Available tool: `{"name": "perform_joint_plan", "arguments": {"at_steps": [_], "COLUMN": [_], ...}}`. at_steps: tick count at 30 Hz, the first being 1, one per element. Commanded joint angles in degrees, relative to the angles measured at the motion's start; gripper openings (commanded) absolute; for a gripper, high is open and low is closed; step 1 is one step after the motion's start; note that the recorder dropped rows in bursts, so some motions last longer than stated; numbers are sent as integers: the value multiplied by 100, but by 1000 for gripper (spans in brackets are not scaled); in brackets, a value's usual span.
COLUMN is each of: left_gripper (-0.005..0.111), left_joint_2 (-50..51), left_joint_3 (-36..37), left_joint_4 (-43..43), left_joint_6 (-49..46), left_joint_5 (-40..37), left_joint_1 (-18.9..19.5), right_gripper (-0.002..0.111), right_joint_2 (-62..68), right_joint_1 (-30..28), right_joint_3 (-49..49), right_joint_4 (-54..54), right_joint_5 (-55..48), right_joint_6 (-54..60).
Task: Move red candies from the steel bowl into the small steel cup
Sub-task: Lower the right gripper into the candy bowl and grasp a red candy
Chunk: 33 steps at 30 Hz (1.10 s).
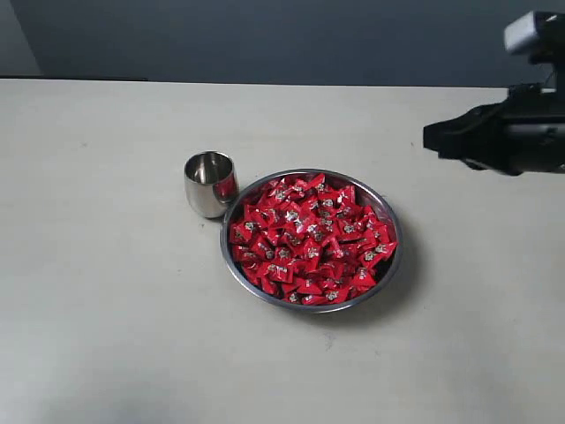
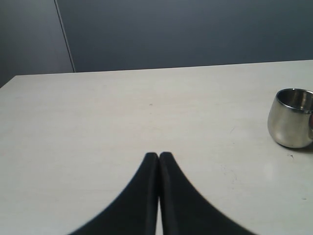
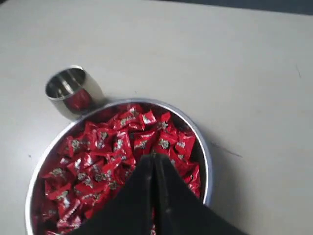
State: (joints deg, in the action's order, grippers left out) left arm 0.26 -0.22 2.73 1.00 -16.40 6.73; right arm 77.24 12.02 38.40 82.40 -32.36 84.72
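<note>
The steel bowl point(image 1: 395, 231) sits mid-table, heaped with red candies point(image 1: 309, 238). Touching its left rim stands the small steel cup point(image 1: 210, 183), upright; I see no candy inside it. My right gripper point(image 1: 427, 137) hovers above the table to the right of the bowl, shut with nothing between its fingers. In the right wrist view the right gripper point(image 3: 153, 157) points over the candies point(image 3: 102, 156) in the bowl point(image 3: 207, 161), the cup point(image 3: 72, 91) beyond. My left gripper point(image 2: 158, 155) is shut and empty over bare table, the cup point(image 2: 291, 117) off to one side.
The pale table point(image 1: 106, 291) stretches all round the bowl and cup. A dark wall point(image 1: 265, 35) runs along the table's far edge. The right arm's black body point(image 1: 530, 132) enters from the right edge of the exterior view.
</note>
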Motion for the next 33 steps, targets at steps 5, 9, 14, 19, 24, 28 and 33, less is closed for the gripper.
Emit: {"name": "perform_joint_plan", "arguments": {"at_steps": [5,9,14,19,24,28,33], "left_gripper": [0,0,0,0,0,0,0], "left_joint_2": [-26,-26,-26,-26,-26,-26,-26], "left_joint_3": [22,22,22,22,22,22,22], "left_joint_4": [-16,-16,-16,-16,-16,-16,-16], "left_joint_6": [9,9,9,9,9,9,9], "left_joint_5": [11,11,11,11,11,11,11], "left_joint_1": [3,3,3,3,3,3,3], "right_gripper": [35,36,35,35,35,35,35], "right_joint_2": [1333,1715,2097,2604,2906,3021,3093], "right_joint_1": [1188,1470,1783,1957,1967,1967,2006], "right_joint_3": [308,308,680,1161,1405,1468,1527], "right_joint_4": [344,547,490,136,-178,-248,-399], "right_joint_5": [704,664,725,806,917,1037,1033], "right_joint_6": [656,656,656,656,607,608,526]}}
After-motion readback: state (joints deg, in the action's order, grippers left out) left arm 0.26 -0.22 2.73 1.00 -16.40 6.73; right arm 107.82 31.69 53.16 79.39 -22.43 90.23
